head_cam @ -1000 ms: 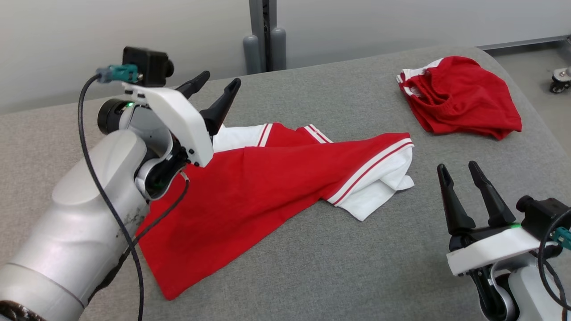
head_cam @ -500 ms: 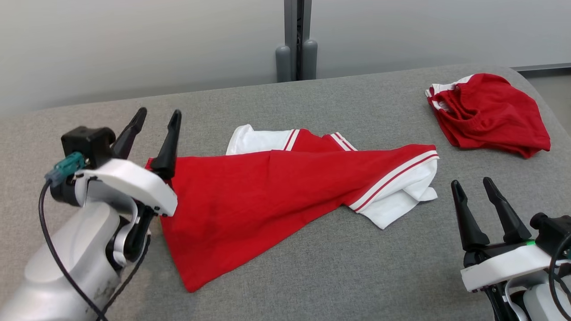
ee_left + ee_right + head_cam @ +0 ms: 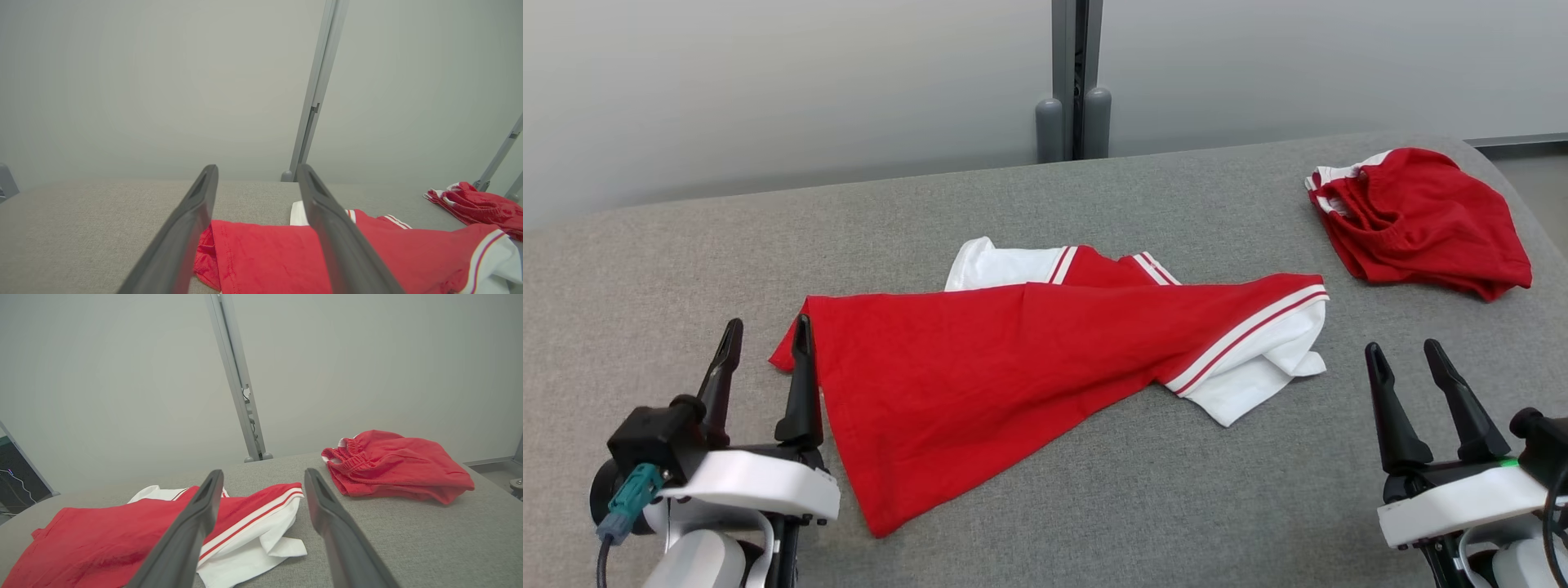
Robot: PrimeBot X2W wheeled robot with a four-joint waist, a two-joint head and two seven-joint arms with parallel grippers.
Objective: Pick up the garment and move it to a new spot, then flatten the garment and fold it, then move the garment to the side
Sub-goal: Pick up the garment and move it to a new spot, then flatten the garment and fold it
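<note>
Red with white striped trim, the garment (image 3: 1013, 343) lay spread and partly rumpled across the middle of the grey fabric desk (image 3: 1094, 490), with a second red bundle (image 3: 1421, 220) well apart at the far right corner. My left hand (image 3: 770, 322) hovered well above the table at the near left, fingers wide and empty, just beside the garment's left corner. My right hand (image 3: 1402, 346) sat near the white sleeve end, equally wide, gripping nothing.

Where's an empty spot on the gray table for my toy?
Free: the table's left end, beside the shirt; the near strip between shirt and right tool. Crowded: the middle, where the shirt lies, and the far right corner, with the shorts.
</note>
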